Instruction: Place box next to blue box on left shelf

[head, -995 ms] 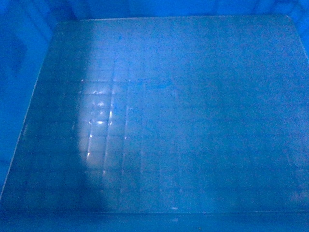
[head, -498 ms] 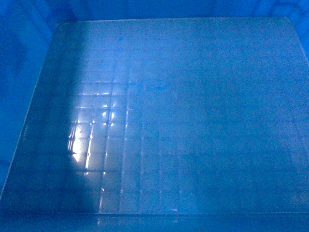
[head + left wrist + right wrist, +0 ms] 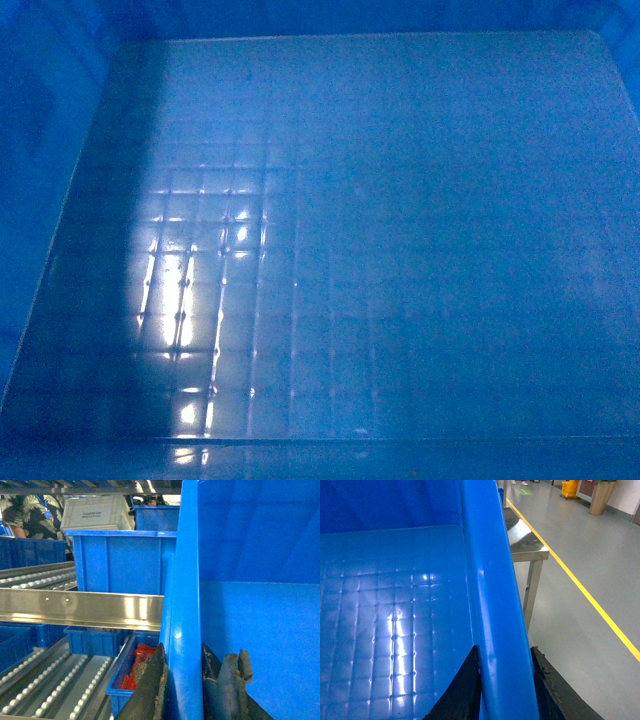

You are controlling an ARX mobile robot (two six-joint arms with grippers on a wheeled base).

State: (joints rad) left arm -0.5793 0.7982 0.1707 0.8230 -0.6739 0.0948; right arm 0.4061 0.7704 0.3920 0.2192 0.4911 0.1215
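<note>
Head view: nothing but the inside of the box (image 3: 400, 250), its gridded floor bare with glare at lower left, walls running off every edge. Left wrist view: my left pincer (image 3: 185, 680) is clamped over the box's left wall, one finger outside, one inside. Beyond it a steel rail (image 3: 80, 609) crosses, with a big blue crate (image 3: 122, 562) just behind and a white bin (image 3: 97, 514) further back. Below, roller tracks (image 3: 45, 680) and a small blue tray (image 3: 127, 672) holding red parts. Right wrist view: my right pincer (image 3: 505, 685) grips the box's right rim the same way. Grey floor (image 3: 580, 580) with a yellow line (image 3: 570, 575) lies open to the right, and a steel table (image 3: 525, 542) stands just beside the rim.
</note>
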